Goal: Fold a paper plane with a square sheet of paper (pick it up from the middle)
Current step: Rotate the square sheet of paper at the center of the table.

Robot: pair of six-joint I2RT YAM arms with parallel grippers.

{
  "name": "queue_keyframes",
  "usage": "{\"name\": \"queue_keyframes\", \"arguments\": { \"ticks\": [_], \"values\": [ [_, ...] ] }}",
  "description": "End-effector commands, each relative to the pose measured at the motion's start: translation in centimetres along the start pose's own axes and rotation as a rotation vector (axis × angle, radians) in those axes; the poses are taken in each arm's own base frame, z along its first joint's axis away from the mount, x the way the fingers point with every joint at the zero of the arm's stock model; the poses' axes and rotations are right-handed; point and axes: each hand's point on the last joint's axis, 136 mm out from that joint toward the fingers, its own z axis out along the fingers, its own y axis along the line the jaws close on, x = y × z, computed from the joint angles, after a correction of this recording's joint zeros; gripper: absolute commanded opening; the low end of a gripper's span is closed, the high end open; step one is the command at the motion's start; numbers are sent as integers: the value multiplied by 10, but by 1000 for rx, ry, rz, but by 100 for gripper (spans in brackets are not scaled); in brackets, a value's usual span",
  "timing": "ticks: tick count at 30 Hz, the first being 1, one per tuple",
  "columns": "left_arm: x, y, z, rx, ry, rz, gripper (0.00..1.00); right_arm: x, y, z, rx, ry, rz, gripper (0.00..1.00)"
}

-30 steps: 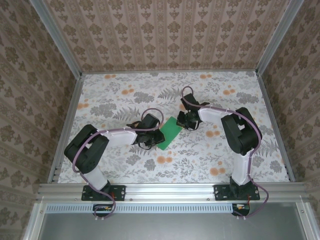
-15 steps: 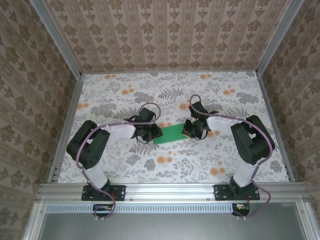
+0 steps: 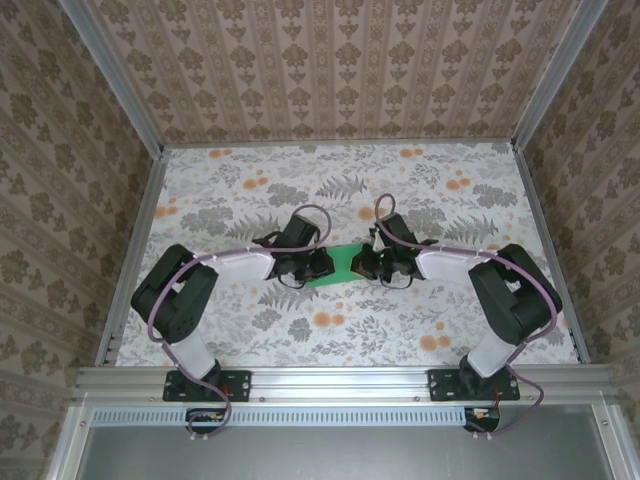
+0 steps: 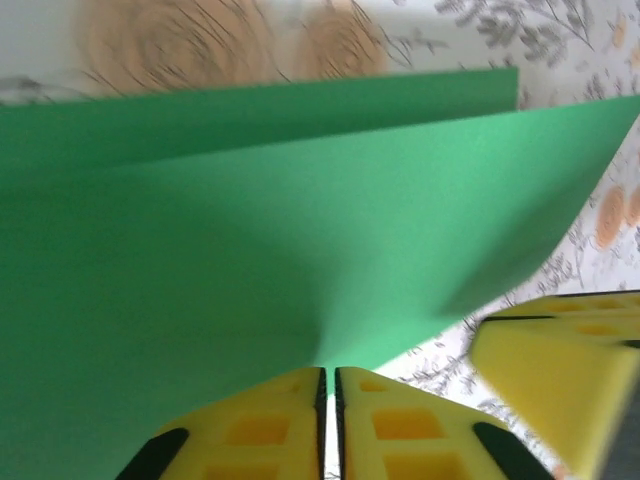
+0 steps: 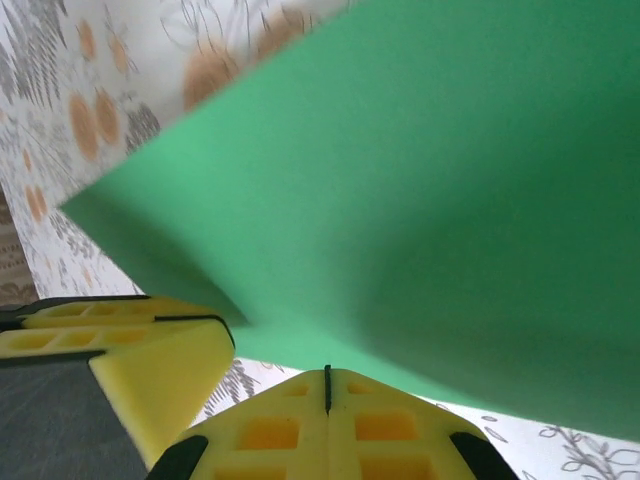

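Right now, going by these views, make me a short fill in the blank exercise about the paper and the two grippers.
The sheet of paper is bright ___. In the top view it sits ___ the left gripper and the right gripper. The right gripper's jaws are ___ on the sheet's edge. The table cover has a ___ print.
Missing words: green; between; shut; floral.

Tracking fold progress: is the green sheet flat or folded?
Folded over: the sheet shows two layers, one behind the other, above the left gripper.
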Motion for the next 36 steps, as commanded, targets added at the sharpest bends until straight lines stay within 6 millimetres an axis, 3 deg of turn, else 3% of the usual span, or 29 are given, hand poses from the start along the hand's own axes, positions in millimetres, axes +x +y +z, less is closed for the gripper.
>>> {"name": "queue_keyframes", "arguments": {
  "ticks": [1,10,29,36],
  "values": [
    [9,1,6,7,4,-47,12,5,11,9,-57,6,1,0],
    [13,2,16,-1,18,-66,5,12,-1,20,-24,27,12,0],
    [18,21,24,-72,35,-87,3,17,-9,36,-26,71,20,0],
    [24,39,24,-145,43,-125,2,20,-25,37,28,64,26,0]
  ]
}}
